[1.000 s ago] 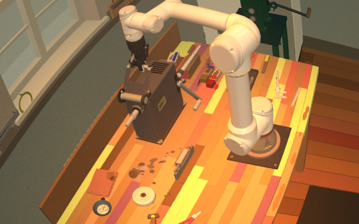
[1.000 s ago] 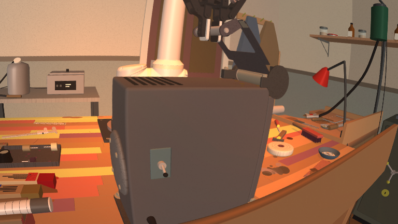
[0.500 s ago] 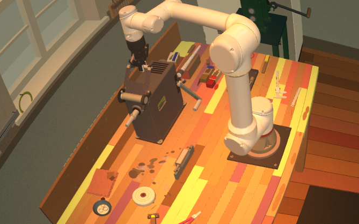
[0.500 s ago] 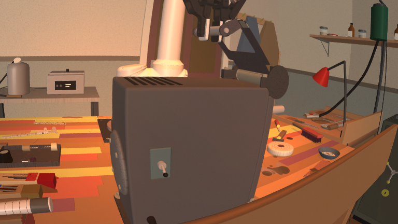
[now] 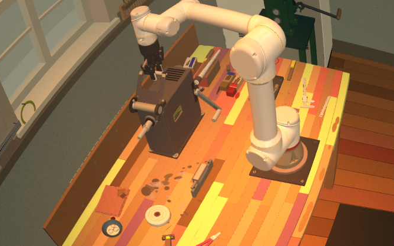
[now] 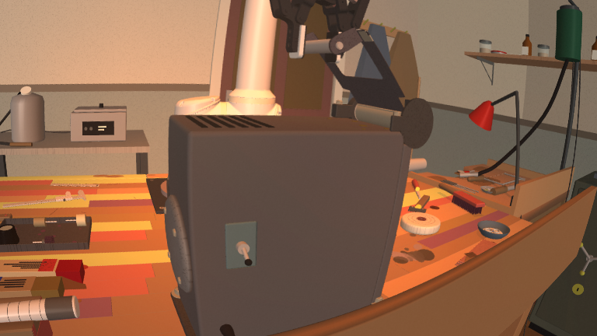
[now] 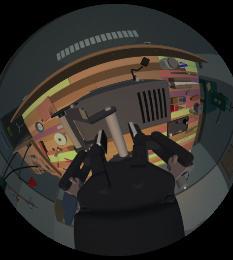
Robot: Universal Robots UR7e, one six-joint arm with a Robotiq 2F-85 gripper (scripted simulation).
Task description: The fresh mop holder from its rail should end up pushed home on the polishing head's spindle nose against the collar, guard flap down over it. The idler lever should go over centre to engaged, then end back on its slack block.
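Observation:
The guard flap (image 6: 367,75) stands raised above the spindle nose (image 5: 145,128) at the front of the dark polishing head (image 5: 170,111). The flap's pale handle bar (image 7: 116,133) lies between the fingers of my open gripper (image 7: 116,134), which holds nothing. The gripper (image 5: 152,71) hangs over the head's top front edge. The idler lever (image 5: 208,105) slants down from the head's right side to the bench. A pale mop disc (image 5: 158,215) lies flat on the near bench. The grey rail (image 5: 202,177) sits mid-bench; I cannot make out a holder on it.
Behind the head runs the bench's brown back board, with small boxes (image 5: 230,83) and a pale ruled tube (image 5: 207,66) at the far end. My arm's base (image 5: 283,153) stands to the right. A tin (image 5: 112,228) and an orange cloth (image 5: 112,200) lie near the disc.

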